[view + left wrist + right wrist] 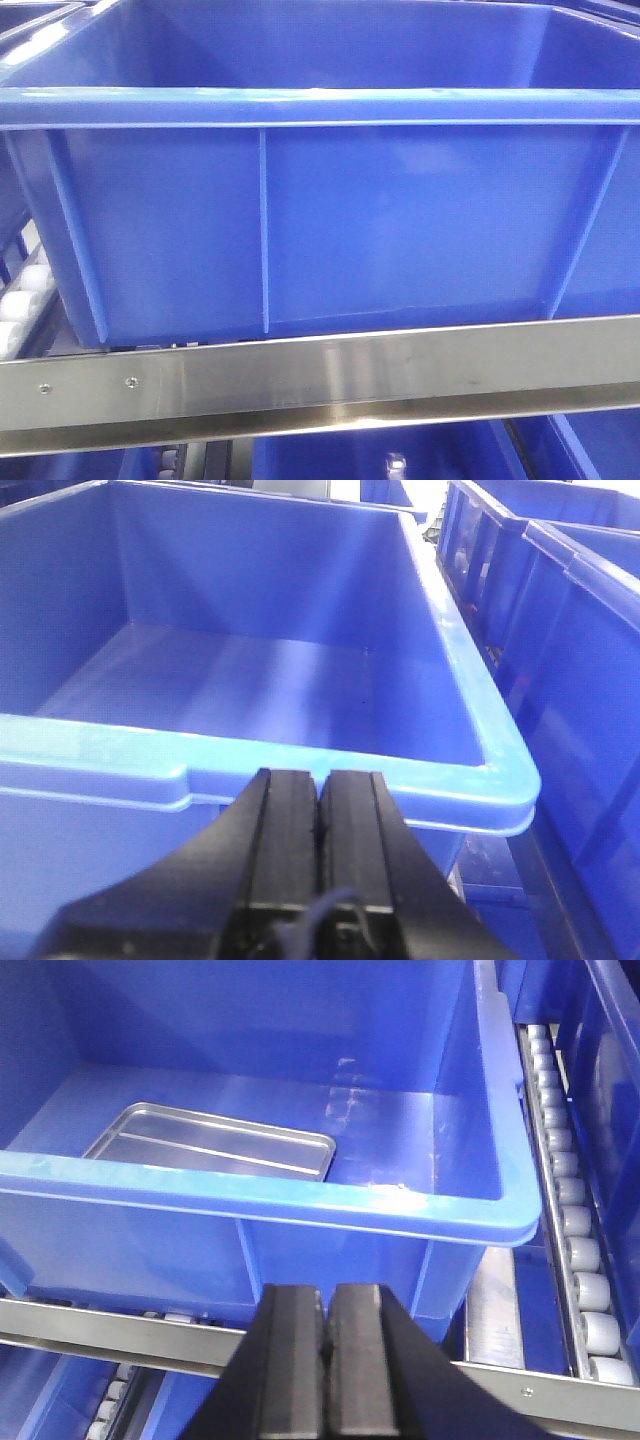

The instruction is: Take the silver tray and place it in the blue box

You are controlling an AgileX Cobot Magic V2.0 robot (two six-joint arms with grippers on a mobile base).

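The silver tray (215, 1145) lies flat on the floor of a blue box (300, 1200), toward its left side, with a raised ridge showing across its floor. My right gripper (326, 1295) is shut and empty, outside and below that box's near rim. My left gripper (320, 780) is shut and empty, just in front of the near rim of an empty blue box (300, 760). I cannot tell whether the two are the same box. In the front view a blue box wall (400, 220) fills the frame; no gripper or tray shows there.
A steel rail (350, 375) runs under the box across the front. Conveyor rollers (570, 1220) run along the box's right side, and some rollers (25, 290) show at the left. More blue crates (560, 610) stand close on the right.
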